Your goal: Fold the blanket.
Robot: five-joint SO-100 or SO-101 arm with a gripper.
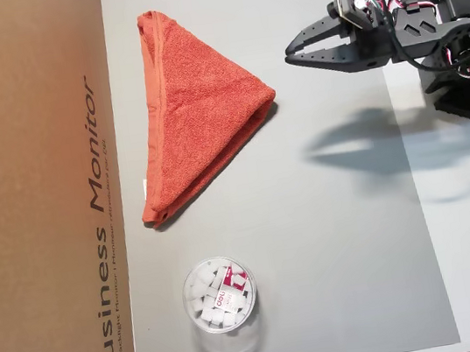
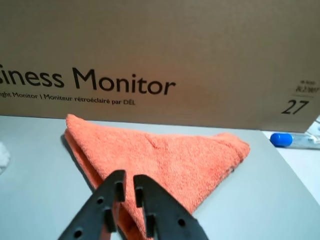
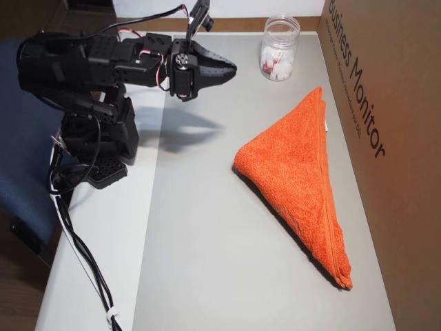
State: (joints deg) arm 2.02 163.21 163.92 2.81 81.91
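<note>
Your gripper (image 1: 290, 53) hangs above the grey mat (image 1: 351, 238), its jaws drawn to a narrow gap with nothing held between them. Out ahead of its tips, clear of them, the orange-red terry blanket (image 1: 194, 111) lies folded into a triangle, one corner pointing back at the gripper and its long hemmed edge along the cardboard monitor box (image 1: 36, 206) beyond. In an overhead view, a clear jar of white pieces (image 3: 279, 47) stands off to one side of the gripper, apart from the blanket.

Rough terry-cloth blanket (image 1: 194, 111) on a smooth matt grey mat (image 1: 351, 238); matt black plastic claw (image 1: 289, 51).
</note>
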